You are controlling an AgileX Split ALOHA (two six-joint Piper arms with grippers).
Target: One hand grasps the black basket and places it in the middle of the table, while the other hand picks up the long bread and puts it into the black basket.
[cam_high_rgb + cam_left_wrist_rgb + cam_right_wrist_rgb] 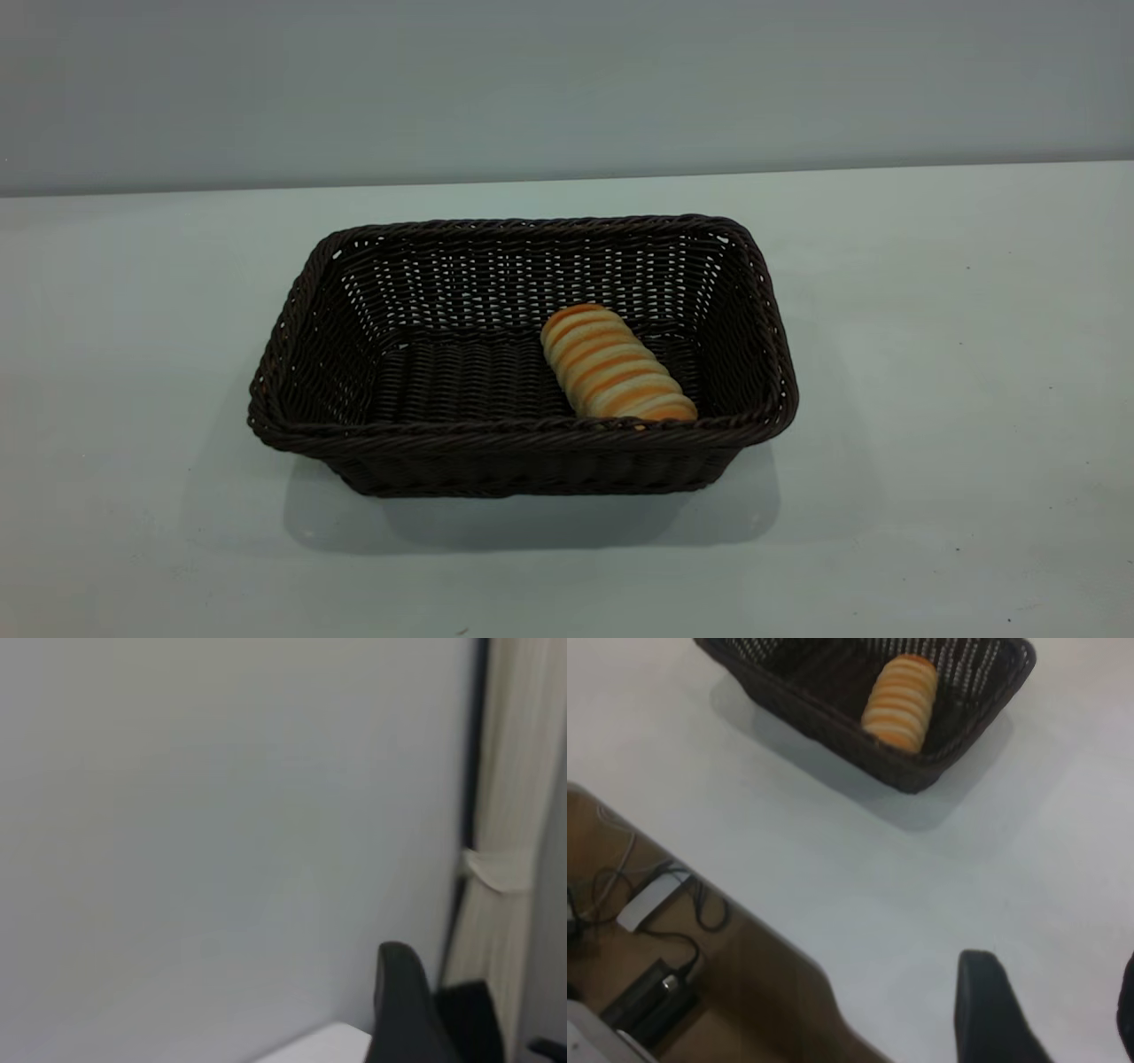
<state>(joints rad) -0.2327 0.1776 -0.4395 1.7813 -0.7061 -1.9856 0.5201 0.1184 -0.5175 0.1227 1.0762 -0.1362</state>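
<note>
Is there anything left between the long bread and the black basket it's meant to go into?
Nothing visible stands between them. The long bread already lies on the floor of the black basket, toward its right end, and the basket sits near the middle of the table. No claw is near either.

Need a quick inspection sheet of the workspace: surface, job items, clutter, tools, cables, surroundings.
Surface: white table, a few dark specks.
Job's things: long bread lies inside the black basket, toward its right end; basket stands mid-table.
Clutter: nothing seen on the table.
Tools: left tool faces a wall; right tool is over the table edge, away from the basket; neither holds anything seen.
Cables: black cables on the floor beside the table.
Surroundings: grey wall, curtain.
</note>
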